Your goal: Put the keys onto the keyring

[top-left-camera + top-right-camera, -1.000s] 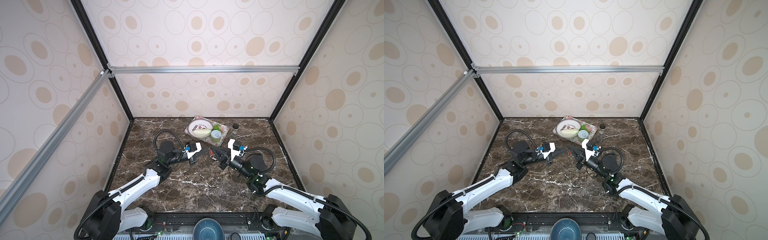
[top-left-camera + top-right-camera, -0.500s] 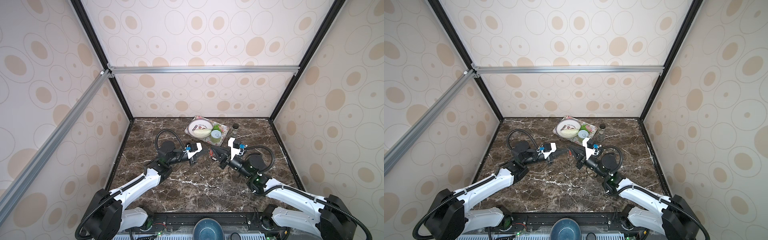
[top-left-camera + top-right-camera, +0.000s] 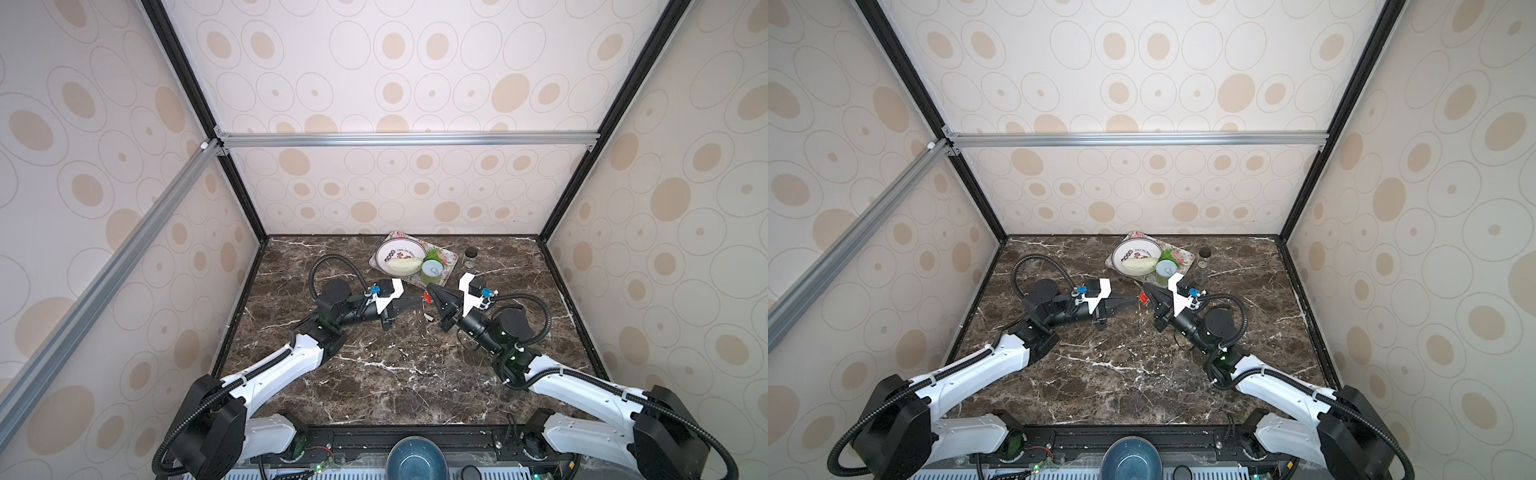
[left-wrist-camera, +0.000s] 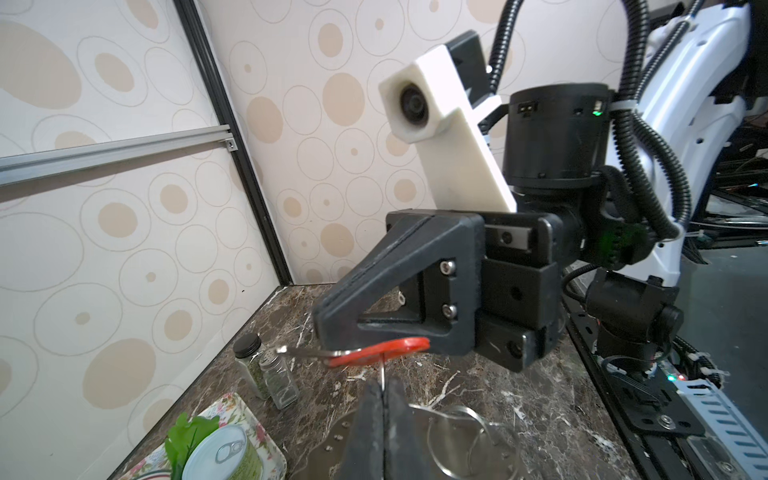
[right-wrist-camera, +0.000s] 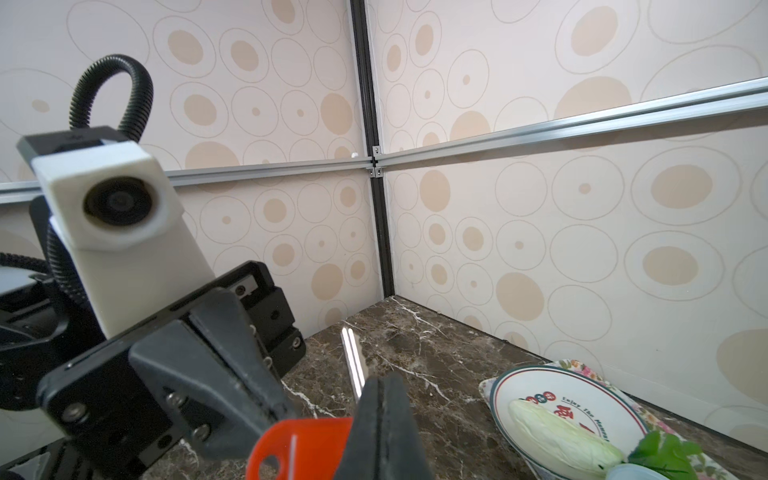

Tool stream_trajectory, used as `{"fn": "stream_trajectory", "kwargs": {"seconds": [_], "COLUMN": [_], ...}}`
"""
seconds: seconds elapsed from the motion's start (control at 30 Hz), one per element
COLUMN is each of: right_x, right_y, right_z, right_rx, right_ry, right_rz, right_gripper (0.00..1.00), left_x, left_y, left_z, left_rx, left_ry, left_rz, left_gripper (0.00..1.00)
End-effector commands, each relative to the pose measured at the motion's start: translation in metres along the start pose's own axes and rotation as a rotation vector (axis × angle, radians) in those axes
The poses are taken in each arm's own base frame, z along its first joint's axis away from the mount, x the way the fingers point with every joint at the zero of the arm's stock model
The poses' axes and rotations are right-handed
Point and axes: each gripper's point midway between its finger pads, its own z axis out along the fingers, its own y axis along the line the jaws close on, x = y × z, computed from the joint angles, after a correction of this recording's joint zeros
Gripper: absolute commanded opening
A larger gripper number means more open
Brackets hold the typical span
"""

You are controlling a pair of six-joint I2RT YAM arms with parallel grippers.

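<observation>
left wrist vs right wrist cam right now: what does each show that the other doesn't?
Only left wrist: two spice jars, a tin can, wire rings, and a thin wire pinched in the shut left gripper.
Only right wrist: the white plate with a pale cabbage leaf.
Both: the red-tagged key clamped in the right gripper, the floral tray and green leaves.
</observation>
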Motion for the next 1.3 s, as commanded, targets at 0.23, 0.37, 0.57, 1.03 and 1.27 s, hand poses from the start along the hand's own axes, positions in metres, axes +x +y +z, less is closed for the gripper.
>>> {"fn": "stream_trajectory", "kwargs": {"seconds": [0.23, 0.37, 0.57, 1.03, 1.27], "right_x": [-0.005, 0.022, 0.023, 0.008, 0.000], "right_y": [-0.025, -0.009, 0.004, -0.035, -0.070], "right_z": [-0.009, 0.004, 0.003, -0.014, -0.040], "right_rx": [0.196, 0.147, 0.081, 0.172, 0.298], "right_ry": [0.147, 0.264, 0.196, 0.065, 0.021], "right_rz": [-0.332, -0.421, -0.339, -0.041, -0.025], "right_gripper": [0.00, 0.00, 0.00, 0.00, 0.00], "left_x": [-0.016, -0.015, -0.016, -0.015, -0.015], "left_y": [0.045, 0.039, 0.033, 0.036, 0.036], "left_z": [-0.007, -0.003, -0.001, -0.002, -0.001], "left_rx": [-0.259, -0.211, -0.171, -0.194, -0.189], "left_ry": [0.030, 0.029, 0.023, 0.034, 0.034], "left_rz": [0.063, 0.060, 0.058, 0.058, 0.055], "left_gripper": [0.00, 0.00, 0.00, 0.00, 0.00]}}
